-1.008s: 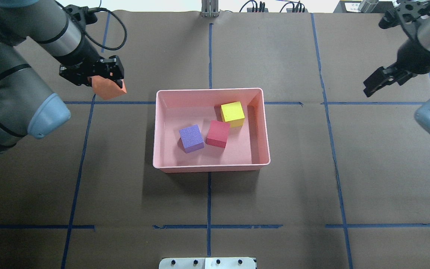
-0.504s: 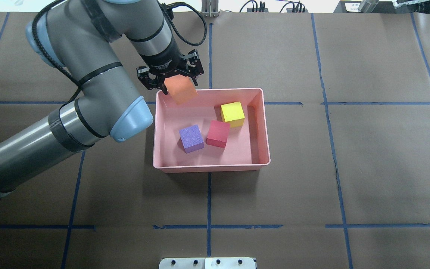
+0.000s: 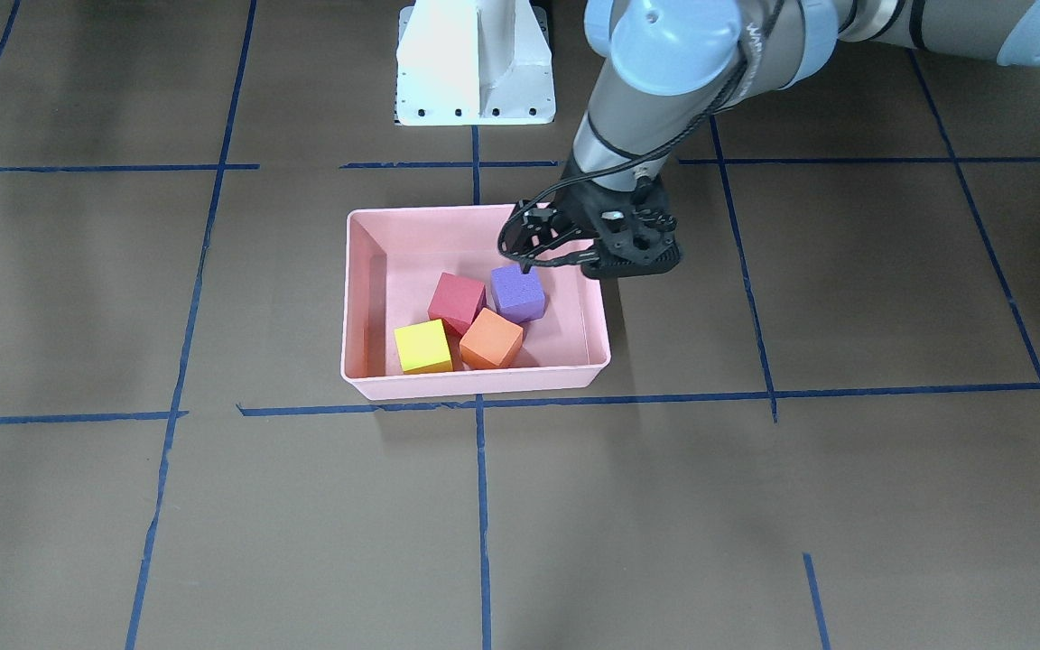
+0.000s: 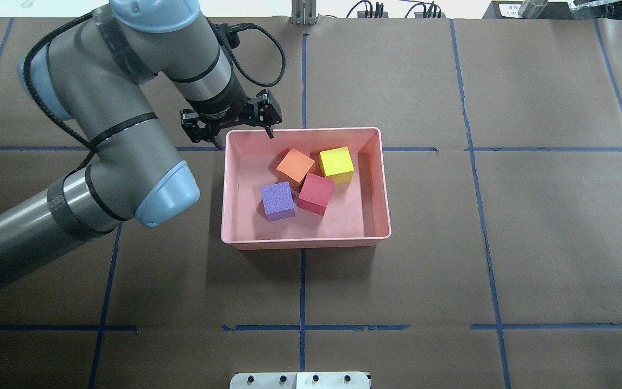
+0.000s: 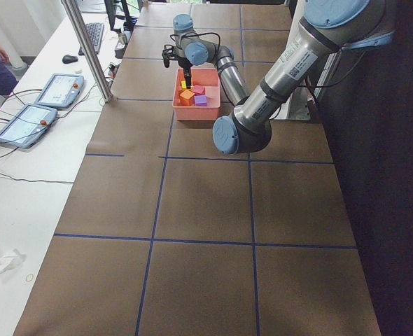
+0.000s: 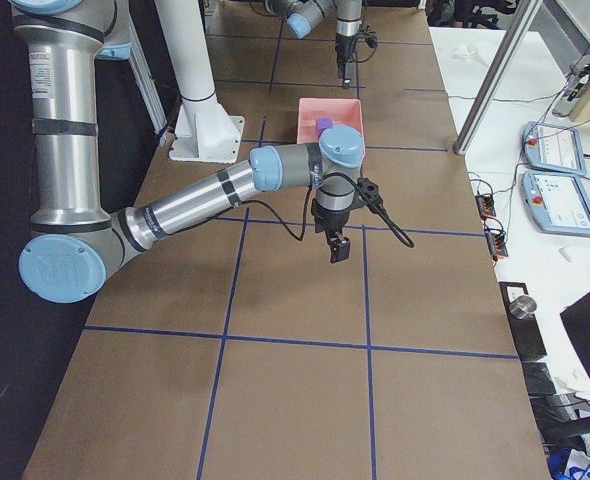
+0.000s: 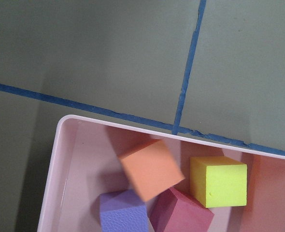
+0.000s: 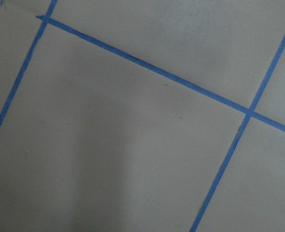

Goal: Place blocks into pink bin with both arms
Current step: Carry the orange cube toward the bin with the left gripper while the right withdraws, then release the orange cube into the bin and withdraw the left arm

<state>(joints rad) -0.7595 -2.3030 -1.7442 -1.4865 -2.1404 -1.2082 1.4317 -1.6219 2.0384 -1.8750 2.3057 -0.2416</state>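
The left gripper (image 4: 243, 138) is wide open and holds nothing. It hangs over the far left corner of the pink bin (image 4: 305, 242), with one finger tip over the rim. Close by, inside the bin, lies the orange block (image 4: 295, 166). It is turned at a slant to the bin's walls, and it looks a bit blurry in the left wrist view. The orange block touches the red block (image 4: 316, 193) and is just beside the yellow block (image 4: 336, 164). The purple block (image 4: 278, 201) sits just beside the red one too. All four blocks are in the bin, bunched up together. The bin rests on the brown table (image 4: 505, 259), which has blue tape lines (image 4: 302, 281) on it. The right gripper (image 6: 339, 252) hangs over the table, well apart from the bin. It is wide open.
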